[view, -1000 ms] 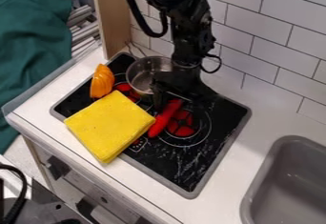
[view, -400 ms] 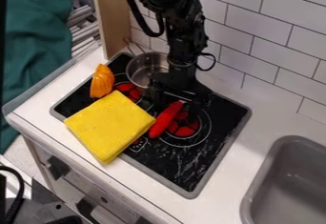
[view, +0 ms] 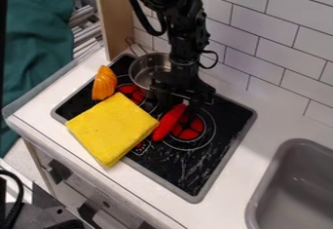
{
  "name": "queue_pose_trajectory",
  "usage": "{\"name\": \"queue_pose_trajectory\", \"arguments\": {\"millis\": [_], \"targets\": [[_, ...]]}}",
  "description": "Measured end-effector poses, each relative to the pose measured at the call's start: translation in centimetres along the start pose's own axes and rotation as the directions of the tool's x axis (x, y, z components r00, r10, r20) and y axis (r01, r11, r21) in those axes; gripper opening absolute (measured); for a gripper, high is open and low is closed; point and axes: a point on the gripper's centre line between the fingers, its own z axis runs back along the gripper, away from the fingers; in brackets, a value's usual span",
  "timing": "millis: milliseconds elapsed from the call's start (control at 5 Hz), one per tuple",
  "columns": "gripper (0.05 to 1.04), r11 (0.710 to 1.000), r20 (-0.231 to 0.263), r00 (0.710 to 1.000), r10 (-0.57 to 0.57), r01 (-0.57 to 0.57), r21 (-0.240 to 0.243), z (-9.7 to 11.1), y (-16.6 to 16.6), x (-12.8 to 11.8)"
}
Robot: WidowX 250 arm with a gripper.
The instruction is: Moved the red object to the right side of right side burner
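Red object (view: 168,124) lies aslant, left part of right burner (view: 189,131); upper end at gripper (view: 184,98). Gripper partly open, closing; hold: cannot tell.

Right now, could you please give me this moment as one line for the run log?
gripper at red object | red object on right burner's left side | move incomplete

Stovetop (view: 228,130) open right of burner (view: 189,133); yellow cloth (view: 112,129) blocks left, pot (view: 140,70) behind-left.
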Motion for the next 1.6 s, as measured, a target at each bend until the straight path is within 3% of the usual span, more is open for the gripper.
{"name": "queue_pose_trajectory", "arguments": {"millis": [200, 400, 600, 1000, 1200, 1400, 1600], "targets": [[0.355, 1.0, 0.011, 1.0, -0.022, 0.022, 0.005, 0.0, 0.1, 0.0], [0.308, 0.999, 0.019, 0.999, -0.033, 0.033, 0.004, 0.1, -0.3, -0.3], [0.307, 0.999, 0.025, 0.998, -0.054, 0.054, 0.006, 0.3, -0.9, -1.1], [0.307, 0.979, 0.13, 0.974, -0.186, 0.172, 0.111, 4.5, -5.2, -1.6], [0.305, 0.968, 0.131, 0.966, -0.224, 0.205, 0.141, 4.8, -7.4, -2.4], [0.305, 0.982, 0.13, 0.976, -0.172, 0.159, 0.106, 4.3, -9.0, -1.9], [0.305, 0.989, 0.081, 0.987, -0.137, 0.132, 0.064, 2.5, -9.3, -1.4]]}}
